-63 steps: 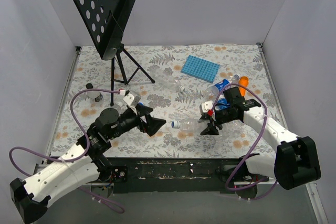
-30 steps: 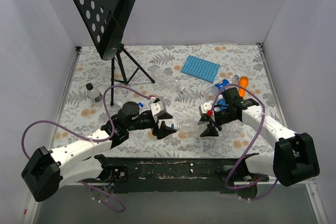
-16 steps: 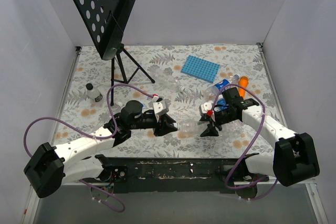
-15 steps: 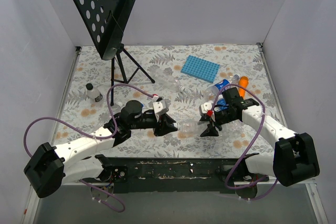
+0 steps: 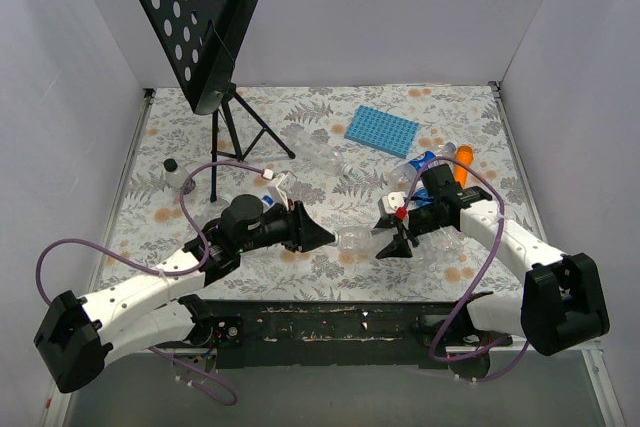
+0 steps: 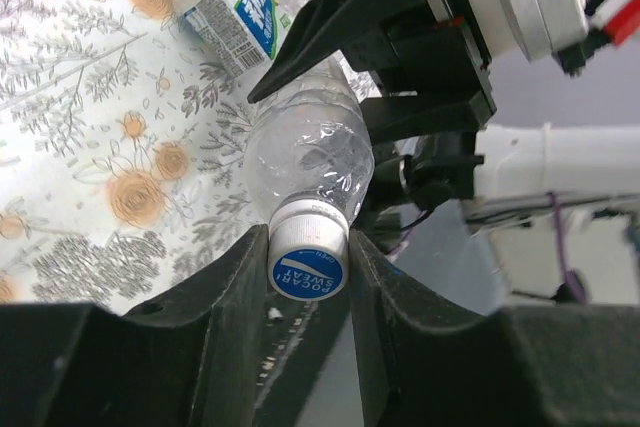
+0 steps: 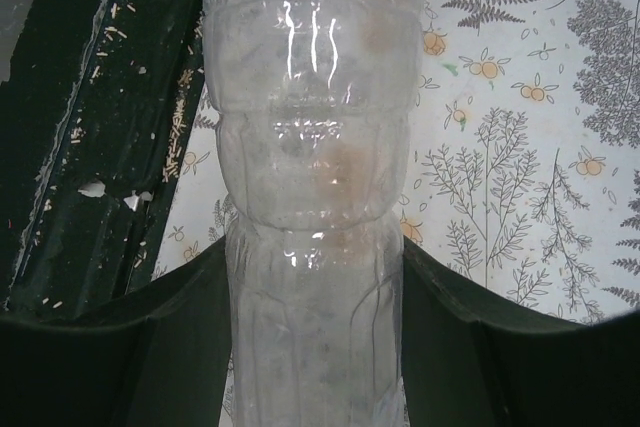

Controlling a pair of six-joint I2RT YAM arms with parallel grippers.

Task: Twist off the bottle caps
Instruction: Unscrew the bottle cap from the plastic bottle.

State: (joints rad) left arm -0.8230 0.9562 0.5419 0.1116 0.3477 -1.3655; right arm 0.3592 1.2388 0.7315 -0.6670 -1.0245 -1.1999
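Note:
A clear unlabelled bottle (image 5: 357,239) is held tilted, cap end higher, well above the floral table, between my two grippers. My left gripper (image 5: 325,238) is shut on its bottle cap (image 6: 308,259), white with a blue printed top, one finger pressing each side. My right gripper (image 5: 393,237) is shut on the bottle's body (image 7: 310,197), whose ribbed wall fills the gap between the black fingers (image 7: 160,347). In the left wrist view the bottle (image 6: 310,162) runs away from the cap toward the right gripper's fingers (image 6: 350,17).
More bottles (image 5: 425,172), some with blue labels, and an orange stick (image 5: 463,162) lie behind the right gripper. A blue ridged tray (image 5: 381,130) sits at the back. A music stand (image 5: 205,27) stands at the back left, a small bottle (image 5: 175,172) at the left.
My left gripper moved right onto the cap and shut on it, and its wrist has since turned. The right gripper and bottle have hardly moved.

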